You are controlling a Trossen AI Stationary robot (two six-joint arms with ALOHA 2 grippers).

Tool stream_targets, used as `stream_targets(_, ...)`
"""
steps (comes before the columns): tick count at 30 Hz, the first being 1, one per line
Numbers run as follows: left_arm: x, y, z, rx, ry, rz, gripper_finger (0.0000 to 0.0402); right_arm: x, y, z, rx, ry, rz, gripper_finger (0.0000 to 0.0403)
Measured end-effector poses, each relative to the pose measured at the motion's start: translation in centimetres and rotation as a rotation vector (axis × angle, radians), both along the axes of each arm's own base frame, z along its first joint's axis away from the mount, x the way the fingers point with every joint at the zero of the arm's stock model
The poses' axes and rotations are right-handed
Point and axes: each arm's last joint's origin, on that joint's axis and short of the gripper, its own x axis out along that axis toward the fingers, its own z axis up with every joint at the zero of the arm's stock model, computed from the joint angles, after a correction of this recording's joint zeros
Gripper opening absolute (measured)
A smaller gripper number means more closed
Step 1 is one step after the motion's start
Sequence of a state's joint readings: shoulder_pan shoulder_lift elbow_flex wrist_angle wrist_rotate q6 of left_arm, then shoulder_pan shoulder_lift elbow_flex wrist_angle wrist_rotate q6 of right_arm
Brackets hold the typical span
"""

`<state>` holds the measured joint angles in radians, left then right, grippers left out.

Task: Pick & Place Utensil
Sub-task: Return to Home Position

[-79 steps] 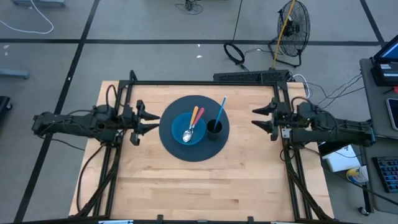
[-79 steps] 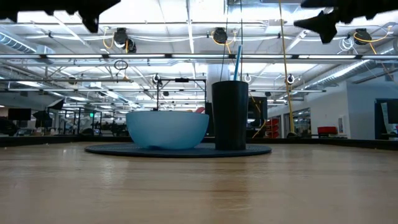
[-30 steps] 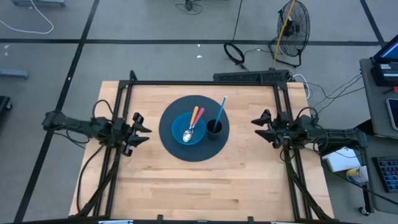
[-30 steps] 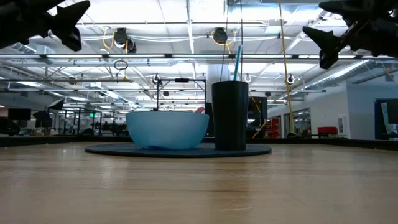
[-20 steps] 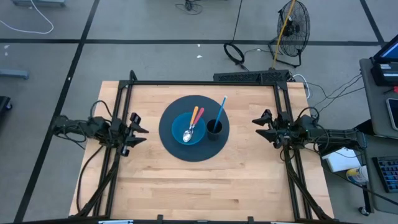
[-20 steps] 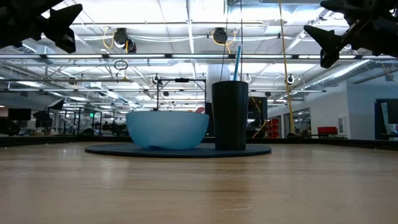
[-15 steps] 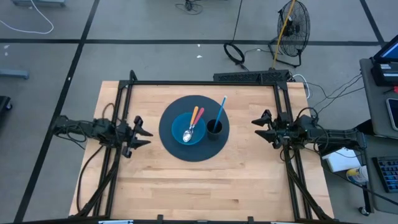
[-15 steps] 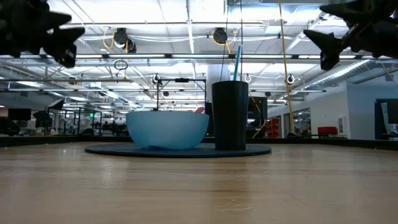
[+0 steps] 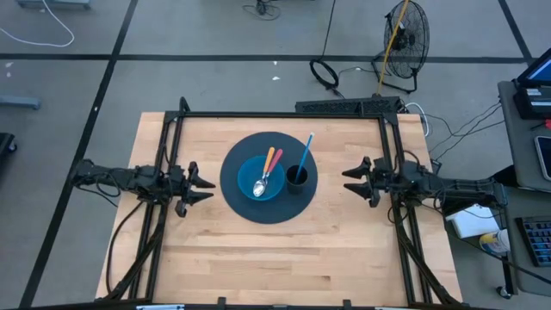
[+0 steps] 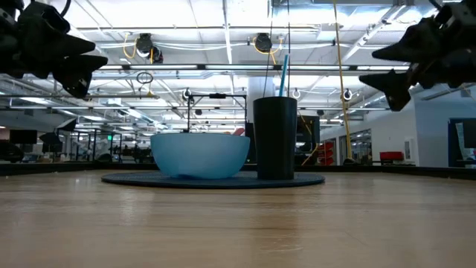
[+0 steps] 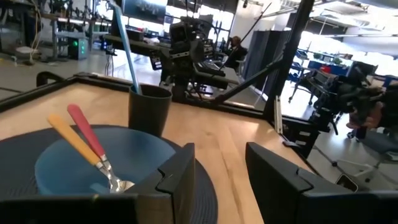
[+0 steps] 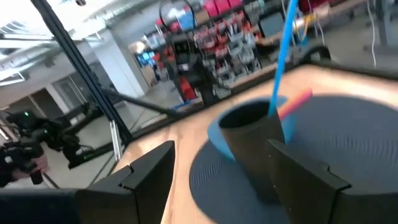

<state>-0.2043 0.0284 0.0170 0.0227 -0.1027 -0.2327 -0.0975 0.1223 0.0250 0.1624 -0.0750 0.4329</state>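
A blue bowl [image 9: 261, 179] and a black cup [image 9: 296, 177] stand on a round dark mat [image 9: 237, 202] at the table's middle. Two utensils, one orange-handled [image 9: 268, 160] and one pink-handled [image 9: 276, 158], lie in the bowl with their heads at its bottom and their handles leaning on its far rim. A blue-handled utensil [image 9: 306, 148] stands in the cup and leans on its rim. My left gripper [image 9: 200, 183] hovers open left of the mat. My right gripper [image 9: 349, 181] hovers open right of it. Both point at the mat [image 11: 199, 193].
Black frame rails [image 9: 284, 114] run along the table's far, left and right edges. Bare wood [image 9: 275, 258] lies between the mat and the near edge. The low view shows the bowl [image 10: 199, 155] and cup [image 10: 275, 138] side by side, with both grippers above table height.
Both grippers have come down somewhat and edged slightly toward the table's near edge. Both have stayed open. The bowl, cup and utensils have not moved.
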Motion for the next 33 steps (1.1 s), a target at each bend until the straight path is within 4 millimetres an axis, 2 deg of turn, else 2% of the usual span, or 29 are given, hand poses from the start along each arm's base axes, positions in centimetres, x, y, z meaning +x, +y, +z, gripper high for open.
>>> stream_targets(7, 0.04, 0.0, 0.01, -0.01, 0.0, 0.002, 0.0147, 0.01, 0.01, -0.46, 0.057, 0.046, 0.004, 0.0247)
stream_targets(15, 0.0, 0.02, 0.88, 0.003, -0.098, 0.008, 0.0147, 0.01, -0.02, -0.16, 0.053, 0.015, -0.002, 0.0247)
stream_targets(24, 0.05, 0.27, 0.45, 0.28, -0.067, 0.107, 0.0147, 0.01, 0.38, -0.69, -0.308, 0.065, 0.08, 0.0247)
stream_targets(33, 0.05, 0.34, 0.13, 0.282, -0.025, 0.127, 0.0147, 0.0, 0.42, -0.91, -0.382, 0.085, 0.087, 0.0247)
